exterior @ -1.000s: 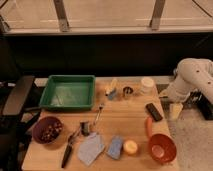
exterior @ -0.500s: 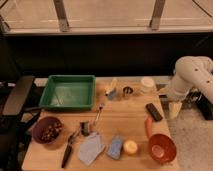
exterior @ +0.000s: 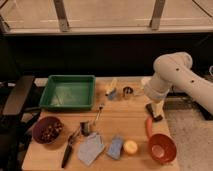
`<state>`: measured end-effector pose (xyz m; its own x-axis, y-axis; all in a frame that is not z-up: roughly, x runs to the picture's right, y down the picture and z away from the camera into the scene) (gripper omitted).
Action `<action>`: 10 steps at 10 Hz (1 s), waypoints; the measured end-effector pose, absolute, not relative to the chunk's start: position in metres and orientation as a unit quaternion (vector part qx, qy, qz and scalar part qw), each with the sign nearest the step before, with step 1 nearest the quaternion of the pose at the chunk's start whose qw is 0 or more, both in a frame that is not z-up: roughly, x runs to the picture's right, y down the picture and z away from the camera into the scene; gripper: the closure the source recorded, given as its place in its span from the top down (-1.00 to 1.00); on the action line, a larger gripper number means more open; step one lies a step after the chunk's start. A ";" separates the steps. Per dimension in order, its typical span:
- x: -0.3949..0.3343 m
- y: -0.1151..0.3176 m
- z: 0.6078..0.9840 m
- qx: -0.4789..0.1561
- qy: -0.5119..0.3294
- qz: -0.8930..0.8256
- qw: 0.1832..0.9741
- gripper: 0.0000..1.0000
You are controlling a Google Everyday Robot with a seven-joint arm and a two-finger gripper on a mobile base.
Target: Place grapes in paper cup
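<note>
Near the right edge of the table (exterior: pixel 125 119), about midway between back and front, the gripper (exterior: pixel 157 107) hung pointing down at the end of the white arm (exterior: pixel 175 75), high above the table. It was spread open, and nothing like berries showed in it. Just behind it, toward the back right corner, the paper cup (exterior: pixel 145 80) stood upright and partly hidden by the arm, with no sign of anything in it as far as could be seen. A dark metal cup (exterior: pixel 128 91) sat beside it to the left. Forward of the gripper an orange carrot-like thing (exterior: pixel 149 126) lay along the right edge, and the orange bowl (exterior: pixel 161 147) sat at the front right corner. A yellow round item (exterior: pixel 130 146), a blue sponge (exterior: pixel 116 146) and a grey-blue cloth (exterior: pixel 91 148) lay along the front edge. The grapes (exterior: pixel 50 131) were well apart from all this, resting as a dark reddish-brown cluster in a dark bowl (exterior: pixel 36 134) at the front left corner, with a green tray (exterior: pixel 67 92) behind them at the back left. Judged from that layout, the task had barely begun: the grapes were untouched and almost the whole width of the table lay between them and the cup. What remained was the reach across to the bowl, the grasp, the carry back to the back right corner and the release into the cup.
</note>
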<state>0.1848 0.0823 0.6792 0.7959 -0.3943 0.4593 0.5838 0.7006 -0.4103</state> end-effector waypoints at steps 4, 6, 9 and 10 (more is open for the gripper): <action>0.100 0.108 0.638 -0.257 -0.240 -0.377 0.857 0.60; 0.100 0.108 0.637 -0.256 -0.241 -0.378 0.856 0.60; 0.102 0.108 0.638 -0.258 -0.238 -0.377 0.857 0.60; 0.104 0.106 0.637 -0.263 -0.225 -0.382 0.857 0.60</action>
